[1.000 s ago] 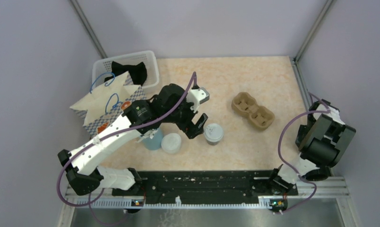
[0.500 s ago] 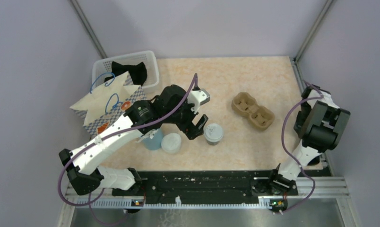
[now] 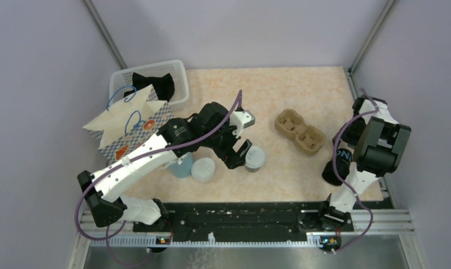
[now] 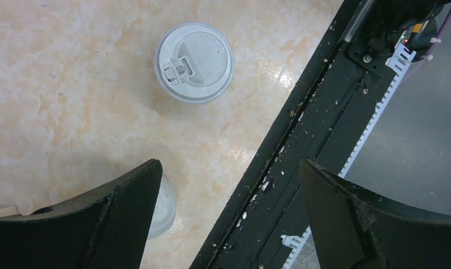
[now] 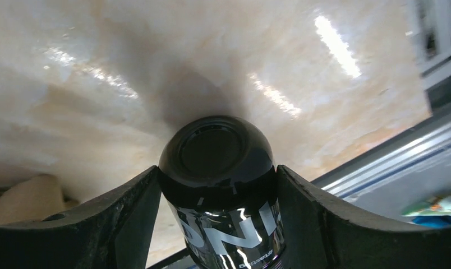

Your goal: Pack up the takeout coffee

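Note:
The takeout coffee, a small dark cup under a round greyish-white lid, stands upright at the middle of the table. My left gripper hovers just to its left, jaws wide open and empty. In the left wrist view the gripper spans the table edge, with the lid well beyond the fingertips. My right gripper is shut on a glossy black cup with silver lettering near the right front of the table, its base pointing sideways.
A brown pulp cup carrier lies right of centre. A light blue cup and a whitish-lidded cup stand left of the coffee. A patterned paper bag and a white basket sit at back left. A black rail runs along the front edge.
The right arm has swung in, bringing the black cup into view over the right front of the table. The left gripper has shifted slightly right, closer to the coffee.

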Robot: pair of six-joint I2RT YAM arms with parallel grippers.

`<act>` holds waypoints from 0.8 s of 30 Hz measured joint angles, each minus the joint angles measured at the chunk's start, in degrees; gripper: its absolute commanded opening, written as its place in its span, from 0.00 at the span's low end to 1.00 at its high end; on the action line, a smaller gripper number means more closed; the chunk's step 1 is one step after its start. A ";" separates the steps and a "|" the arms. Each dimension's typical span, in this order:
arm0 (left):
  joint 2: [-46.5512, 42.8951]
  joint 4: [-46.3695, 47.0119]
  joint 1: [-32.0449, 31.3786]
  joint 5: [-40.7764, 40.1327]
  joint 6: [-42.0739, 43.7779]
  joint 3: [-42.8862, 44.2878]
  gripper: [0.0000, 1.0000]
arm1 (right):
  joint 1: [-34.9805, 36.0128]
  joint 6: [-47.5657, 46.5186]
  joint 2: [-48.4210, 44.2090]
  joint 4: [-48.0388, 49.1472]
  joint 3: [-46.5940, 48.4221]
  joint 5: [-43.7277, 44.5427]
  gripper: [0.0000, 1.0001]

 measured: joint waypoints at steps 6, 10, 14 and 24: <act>0.00 0.00 0.00 0.63 -0.09 0.00 0.98 | 0.17 4.44 0.11 1.25 0.13 -11.23 0.99; 0.00 0.00 0.00 0.79 -0.09 0.00 0.98 | 0.20 6.43 -0.87 0.87 1.42 -18.64 0.99; -0.02 0.02 0.00 0.79 -0.04 0.00 0.98 | 0.20 6.64 -6.71 -0.09 1.77 -21.20 0.99; -2.60 0.24 0.00 0.13 0.04 -1.88 0.98 | 23.45 -16.48 -22.03 -2.58 9.27 1.92 0.99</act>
